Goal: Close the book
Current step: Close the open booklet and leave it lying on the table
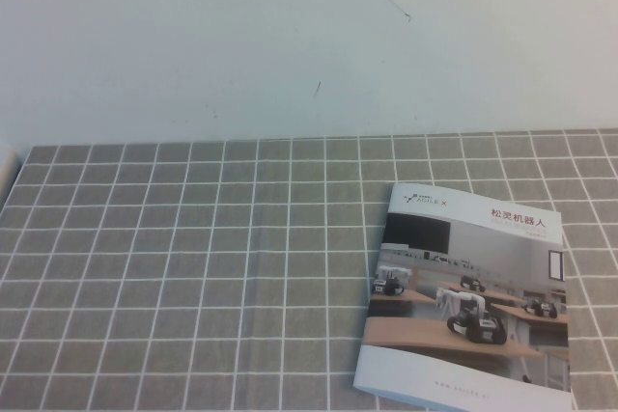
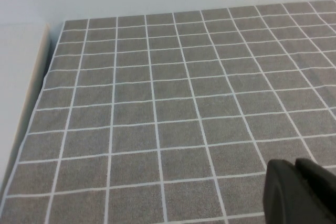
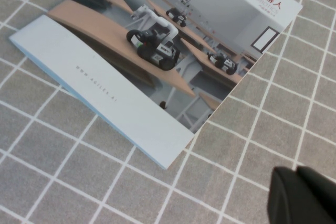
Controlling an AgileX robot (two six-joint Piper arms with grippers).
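Note:
A closed book lies flat on the grey checked cloth at the front right, front cover up, with a photo of robot arms on desks and red Chinese lettering. The right wrist view shows the same book, its pale blue spine edge facing the camera. My right gripper hovers above bare cloth a little off the book's corner, its dark fingers pressed together and holding nothing. My left gripper hangs over bare cloth on the left side, also shut and empty. Neither gripper appears in the high view.
A pale wall rises behind the cloth's far edge. A white ledge borders the cloth's left edge. The book's front edge lies close to the table's near edge.

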